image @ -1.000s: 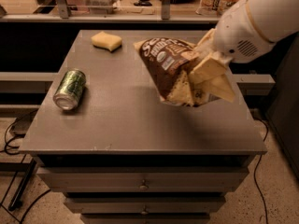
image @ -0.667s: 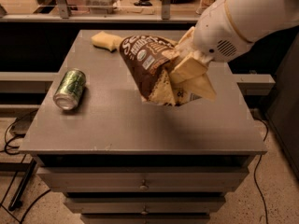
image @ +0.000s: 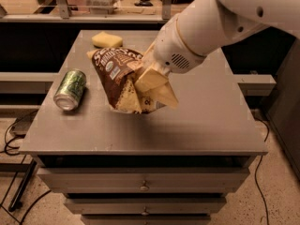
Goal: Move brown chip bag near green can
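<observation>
Here, gripper (image: 157,86) over table (image: 211,111) centre, letting go of brown chip bag (image: 115,76), near green can (image: 70,89).

Place: lab-like workroom.
Signs: grey metal desk (image: 211,125) with drawers (image: 117,184); cables (image: 8,142) on speckled floor (image: 281,196) beside its left edge.
Gripper (image: 152,86): letting go of brown chip bag (image: 115,74), above desk's middle.

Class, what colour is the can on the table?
The can: green, silver ends; camera view. Gripper is letting go of brown chip bag nearby.
</observation>
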`<action>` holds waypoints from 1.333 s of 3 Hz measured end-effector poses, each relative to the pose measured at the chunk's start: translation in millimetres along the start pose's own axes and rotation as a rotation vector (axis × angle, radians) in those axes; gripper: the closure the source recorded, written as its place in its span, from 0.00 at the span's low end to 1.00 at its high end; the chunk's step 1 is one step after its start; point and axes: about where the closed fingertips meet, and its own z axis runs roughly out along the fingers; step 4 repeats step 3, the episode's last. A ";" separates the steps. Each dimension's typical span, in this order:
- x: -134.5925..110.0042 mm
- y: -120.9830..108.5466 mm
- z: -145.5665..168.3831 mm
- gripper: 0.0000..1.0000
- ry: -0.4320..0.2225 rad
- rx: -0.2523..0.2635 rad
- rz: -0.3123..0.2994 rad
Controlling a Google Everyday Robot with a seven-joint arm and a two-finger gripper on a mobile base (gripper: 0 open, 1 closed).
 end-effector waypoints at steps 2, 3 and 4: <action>-0.6 -1.5 48.1 0.06 0.000 -0.031 0.077; 7.5 -8.1 53.9 0.00 -0.017 -0.019 0.137; 7.5 -8.1 53.9 0.00 -0.017 -0.019 0.137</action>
